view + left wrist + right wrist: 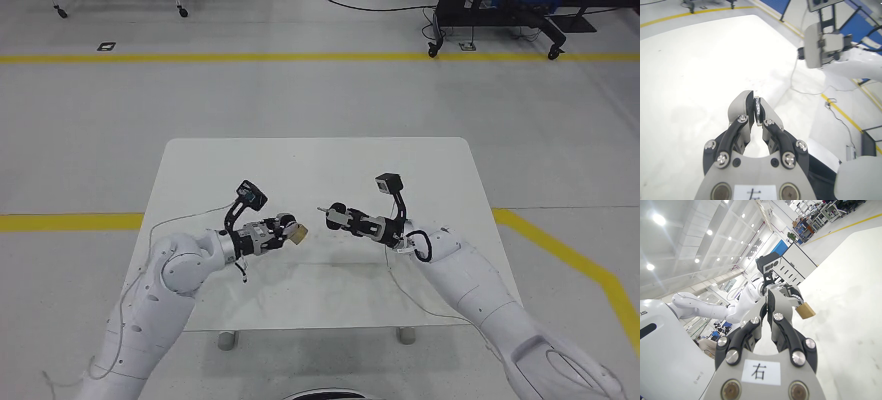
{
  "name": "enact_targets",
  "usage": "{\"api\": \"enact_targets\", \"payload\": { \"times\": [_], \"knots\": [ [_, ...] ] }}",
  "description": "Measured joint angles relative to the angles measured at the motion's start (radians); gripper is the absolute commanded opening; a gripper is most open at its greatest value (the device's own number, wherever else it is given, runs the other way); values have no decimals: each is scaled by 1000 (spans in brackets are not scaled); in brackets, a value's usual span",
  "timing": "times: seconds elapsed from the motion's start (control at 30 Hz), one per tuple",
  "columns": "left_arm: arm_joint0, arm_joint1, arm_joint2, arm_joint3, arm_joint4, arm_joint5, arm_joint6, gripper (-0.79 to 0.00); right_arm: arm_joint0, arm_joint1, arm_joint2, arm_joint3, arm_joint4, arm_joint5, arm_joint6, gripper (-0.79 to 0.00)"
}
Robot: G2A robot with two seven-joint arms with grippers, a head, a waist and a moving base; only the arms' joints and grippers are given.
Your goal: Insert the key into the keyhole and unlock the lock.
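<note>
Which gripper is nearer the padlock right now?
Left. The left gripper clamps the padlock by its shackle above the table; the right gripper, pinching the key, faces it across a gap.

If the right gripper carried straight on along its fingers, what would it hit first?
Probably the left gripper or its wrist, not the padlock it holds, which hangs slightly off that line; depth is unclear.

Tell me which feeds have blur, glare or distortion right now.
Left wrist view: left hand and gripped shackle clear, right arm behind smeared. Right wrist view: ceiling lights flare, straight lines bow, padlock clear. Top view: even light, soft shadows on table.
</note>
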Motion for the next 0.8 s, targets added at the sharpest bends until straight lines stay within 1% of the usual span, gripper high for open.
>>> {"api": "enact_targets", "payload": {
  "times": [0.1, 0.13, 0.37, 0.47, 0.5, 0.57, 0.6, 0.7, 0.77, 0.8],
  "knots": [
    [-69, -13, 49, 38, -25, 0, 15, -785, 0, 0, 0, 0, 0, 0, 0, -785],
    [-76, -14, 55, 40, -20, 1, 16, -785, 0, 0, 0, 0, 0, 0, 0, -785],
    [-72, -14, 53, 42, -19, 4, 19, -785, 0, 0, 0, 0, 0, 0, 0, -785],
    [-48, -19, 37, 95, -95, 29, 90, -785, -3, -2, 4, -16, -4, 15, -27, -785],
    [-50, -23, 36, 135, -176, 25, 102, -785, -2, -5, 7, -23, -16, 28, -57, -785],
    [-74, -30, 44, 203, -348, 30, 63, -785, 5, -10, 9, -25, -47, 43, -106, -785],
    [-97, -36, 56, 247, -471, 44, 12, -785, 9, -15, 8, -27, -64, 45, -141, -785],
    [-165, -54, 95, 349, -750, 94, -138, -785, 19, -27, 13, -11, -117, 52, -238, -785],
    [-206, -67, 116, 413, -884, 129, -213, -785, 19, -33, 20, -7, -164, 57, -305, -785],
    [-232, -77, 128, 457, -965, 162, -246, -785, 16, -35, 29, -6, -193, 56, -352, -785]
  ]
}}
